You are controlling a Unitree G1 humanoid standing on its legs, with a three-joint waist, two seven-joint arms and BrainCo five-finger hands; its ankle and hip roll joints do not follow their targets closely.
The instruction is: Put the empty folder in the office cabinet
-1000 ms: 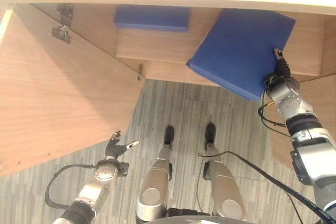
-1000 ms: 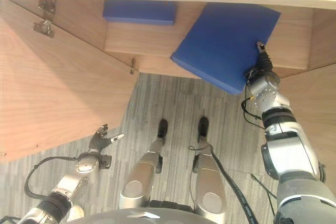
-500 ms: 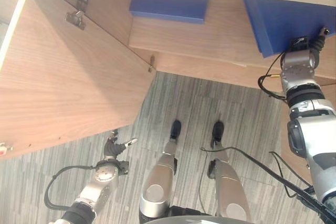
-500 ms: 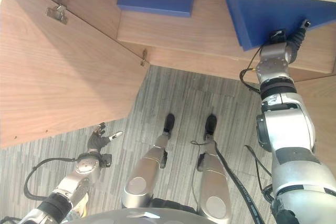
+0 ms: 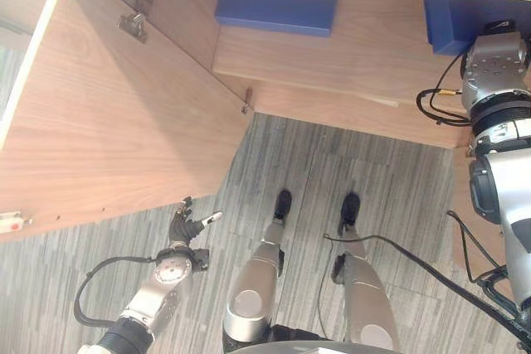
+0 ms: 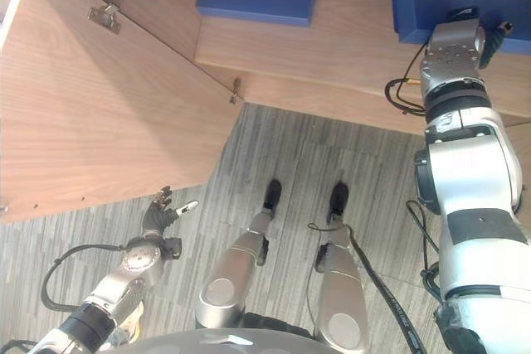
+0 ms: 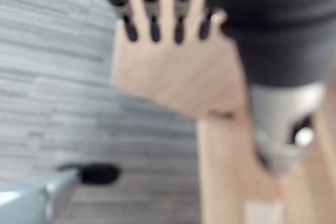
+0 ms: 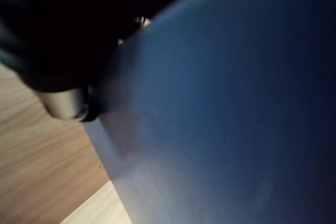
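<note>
Folder going onto the cabinet shelf, right side.

Right hand [image 6: 489, 35] is up against the blue folder [image 6: 415, 7], fingers hidden behind it, so I can't tell the grip. Folder sits in the cabinet [image 5: 348, 64] on the shelf, well apart from the second blue folder [image 5: 278, 4]; most of it is out of view, so long axis unclear. Door [image 5: 116, 130] swung wide for access. Left hand [image 5: 184, 230] idle, low, fingers relaxed.
</note>
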